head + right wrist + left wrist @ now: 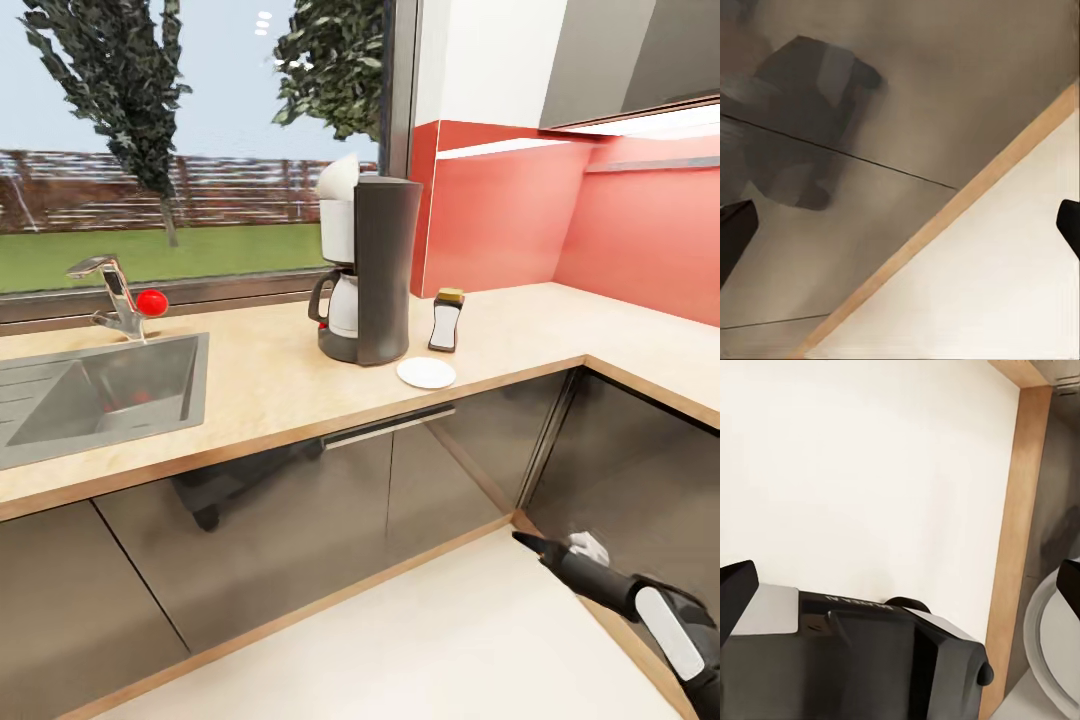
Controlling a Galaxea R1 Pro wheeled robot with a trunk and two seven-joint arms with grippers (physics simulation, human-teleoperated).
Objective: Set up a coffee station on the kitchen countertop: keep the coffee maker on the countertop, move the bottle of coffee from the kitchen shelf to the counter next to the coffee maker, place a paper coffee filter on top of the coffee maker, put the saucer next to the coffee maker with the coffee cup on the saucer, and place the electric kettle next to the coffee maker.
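Observation:
The coffee maker [378,270] stands on the kitchen countertop [270,385] by the window. A white cone [338,178] that looks like the paper coffee filter sits on top of it. Just to its right is the bottle of coffee [446,320]. The saucer [426,373] lies bare in front of them, near the counter edge. My right gripper [545,545] hangs low over the floor by the corner cabinets. In the right wrist view this gripper [907,210] is open with nothing between its fingers. My left gripper [907,574] is open over the floor. The coffee cup, the electric kettle and the kitchen shelf are out of view.
A steel sink [100,395] with a faucet [115,295] and a red knob [152,301] takes up the counter's left. The counter turns a corner at the right under a red wall [520,215]. Glossy dark cabinet fronts [270,520] run below. The robot's dark base [855,660] is under the left gripper.

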